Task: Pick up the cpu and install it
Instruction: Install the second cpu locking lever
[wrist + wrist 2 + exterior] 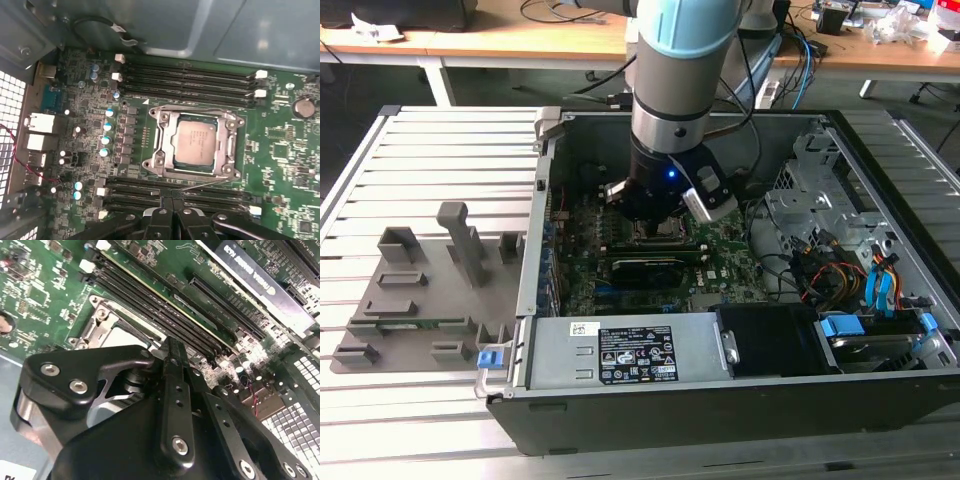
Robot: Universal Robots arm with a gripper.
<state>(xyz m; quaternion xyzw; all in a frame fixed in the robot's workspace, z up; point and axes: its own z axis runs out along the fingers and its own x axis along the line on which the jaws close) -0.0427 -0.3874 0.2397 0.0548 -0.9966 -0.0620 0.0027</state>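
We see the cpu [196, 143] seated flat inside its socket frame [162, 145] in the first wrist view. Gripper [172, 212] fingers pressed together, holding nothing, just beside the socket over RAM slots [190, 85]. Exterior view: arm [670, 100] hides the socket inside the PC case [550, 300].

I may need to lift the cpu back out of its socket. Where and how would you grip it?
The cpu lies flat inside the socket frame, silvery top facing up, with the frame close on all sides. Probably best to come straight down from above and pinch two opposite edges of the raised metal top; no side approach looks open. The gripper sits beside the socket.
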